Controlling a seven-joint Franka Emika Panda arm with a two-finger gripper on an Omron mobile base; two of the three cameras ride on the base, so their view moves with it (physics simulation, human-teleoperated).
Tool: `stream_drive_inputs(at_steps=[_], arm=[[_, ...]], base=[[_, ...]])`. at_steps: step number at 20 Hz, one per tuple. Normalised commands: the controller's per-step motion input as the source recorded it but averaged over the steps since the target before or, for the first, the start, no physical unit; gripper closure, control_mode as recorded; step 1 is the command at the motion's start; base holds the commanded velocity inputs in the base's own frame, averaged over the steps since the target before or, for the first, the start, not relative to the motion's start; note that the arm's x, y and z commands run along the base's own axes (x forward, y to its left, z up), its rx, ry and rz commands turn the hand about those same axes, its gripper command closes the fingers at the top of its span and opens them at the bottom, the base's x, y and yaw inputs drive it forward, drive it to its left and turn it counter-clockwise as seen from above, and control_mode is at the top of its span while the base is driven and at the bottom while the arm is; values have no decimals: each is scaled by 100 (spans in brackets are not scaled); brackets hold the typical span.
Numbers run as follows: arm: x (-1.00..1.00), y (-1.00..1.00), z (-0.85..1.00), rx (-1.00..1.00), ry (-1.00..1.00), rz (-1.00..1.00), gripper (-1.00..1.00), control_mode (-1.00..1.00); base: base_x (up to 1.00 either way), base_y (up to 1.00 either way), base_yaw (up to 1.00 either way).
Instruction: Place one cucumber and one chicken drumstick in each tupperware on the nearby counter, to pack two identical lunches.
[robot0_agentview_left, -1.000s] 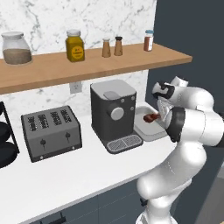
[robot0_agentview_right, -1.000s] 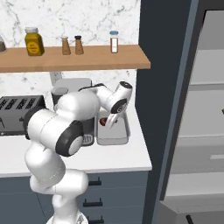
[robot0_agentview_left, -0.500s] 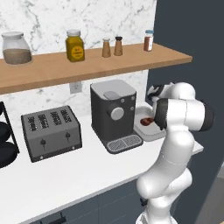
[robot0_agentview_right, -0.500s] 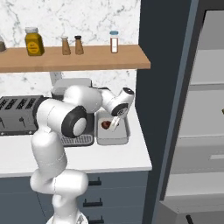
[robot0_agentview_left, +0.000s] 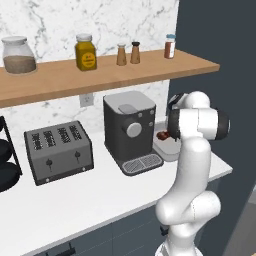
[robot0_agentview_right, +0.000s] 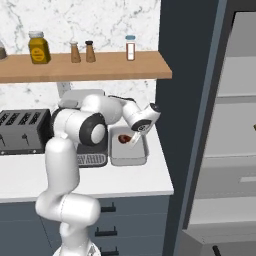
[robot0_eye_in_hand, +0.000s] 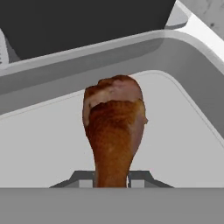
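A brown chicken drumstick stands between my finger tips, and my gripper is shut on its thin end. It hangs just over the floor of the light-grey tupperware. In the right base view the drumstick and my gripper are over the back half of the tupperware, right of the coffee machine. The left base view shows the drumstick over the tupperware, with the arm partly in front of both. The cucumber is out of view.
A dark grey coffee machine stands close on the left of the tupperware, with a toaster further left. A wooden shelf with jars and shakers runs overhead. A tall dark cabinet closes the counter's right end.
The arm's elbow has swung in over the counter, toward the coffee machine. The hand has stayed over the tupperware with the drumstick still gripped.
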Motion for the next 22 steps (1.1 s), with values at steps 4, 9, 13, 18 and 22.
stream_drive_inputs(at_steps=[4,9,13,18,22], arm=[[47,0,-12,3,0,0,100,-100],[29,2,-29,5,0,0,100,-100],[14,17,-42,6,0,0,100,-100],[4,28,-15,0,0,0,-100,-100],[0,11,0,0,0,0,-100,-100]], base=[[0,0,0],[0,0,0],[0,0,0],[0,0,0],[0,0,0]])
